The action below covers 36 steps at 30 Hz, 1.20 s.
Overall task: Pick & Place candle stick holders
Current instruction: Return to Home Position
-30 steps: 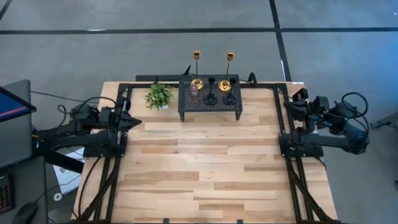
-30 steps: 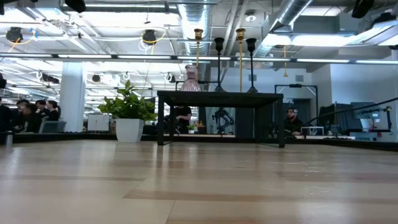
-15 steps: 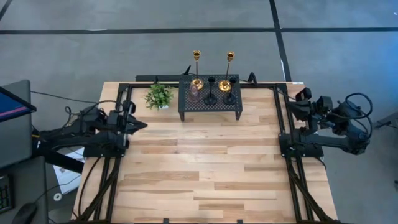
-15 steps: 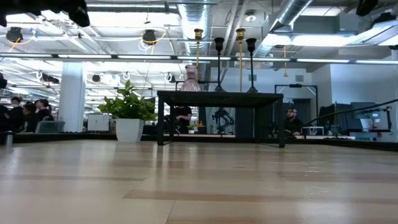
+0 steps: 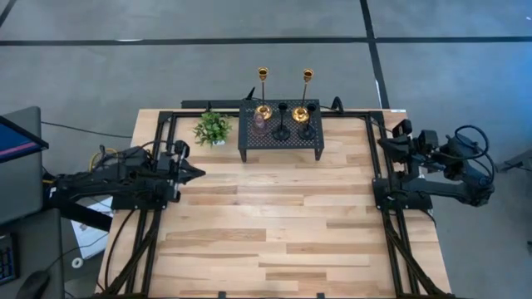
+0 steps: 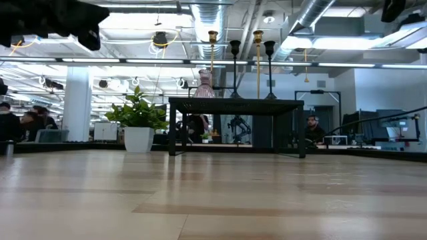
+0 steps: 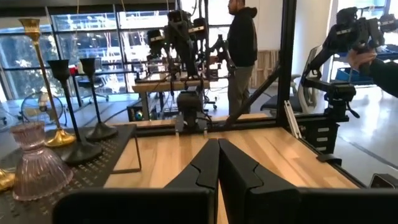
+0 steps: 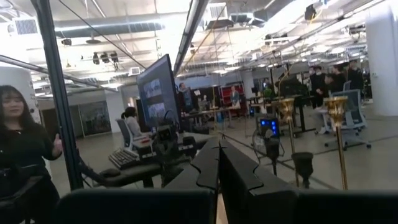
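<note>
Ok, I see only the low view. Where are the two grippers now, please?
Observer: The left gripper hangs over the table's left side, fingers shut, empty.
Operator: And the right one?
Observer: The right gripper is by the table's right edge, also shut and empty.
Operator: Is the pink holder beside the gold ones?
Observer: No, the pink holder stands on the stand nearer the table's middle than the left gold holder.
</note>
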{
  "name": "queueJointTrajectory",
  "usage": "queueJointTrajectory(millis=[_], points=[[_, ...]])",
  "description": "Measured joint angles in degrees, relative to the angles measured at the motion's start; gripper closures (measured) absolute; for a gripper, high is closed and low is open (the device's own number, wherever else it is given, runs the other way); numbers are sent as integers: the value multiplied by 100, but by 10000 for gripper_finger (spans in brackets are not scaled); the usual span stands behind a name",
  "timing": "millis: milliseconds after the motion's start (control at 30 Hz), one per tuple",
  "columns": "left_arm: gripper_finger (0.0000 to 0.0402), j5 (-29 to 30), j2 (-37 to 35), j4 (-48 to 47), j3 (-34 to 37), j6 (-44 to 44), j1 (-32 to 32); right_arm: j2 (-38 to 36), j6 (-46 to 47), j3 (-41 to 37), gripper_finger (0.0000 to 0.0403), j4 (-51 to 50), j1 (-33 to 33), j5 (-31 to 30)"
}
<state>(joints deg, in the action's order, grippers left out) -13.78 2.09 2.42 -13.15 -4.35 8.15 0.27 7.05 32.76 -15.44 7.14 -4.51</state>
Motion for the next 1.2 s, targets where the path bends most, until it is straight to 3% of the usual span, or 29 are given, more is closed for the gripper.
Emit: queueJointTrajectory(millis=[333,667,767,967,1200], points=[[396,0,-4,1351,878,120,1,-2,160,-277,403,-62,0,4],[396,2,19,1755,1288,307,1,-2,163,-776,403,227,0,228],[396,0,20,1767,1288,313,1,-2,202,-985,403,416,0,424],[396,0,20,1766,1288,315,1,-2,8,-1628,403,1062,-4,1547],[396,1,20,1766,1288,337,1,-4,-164,-2390,403,1545,0,1644]])
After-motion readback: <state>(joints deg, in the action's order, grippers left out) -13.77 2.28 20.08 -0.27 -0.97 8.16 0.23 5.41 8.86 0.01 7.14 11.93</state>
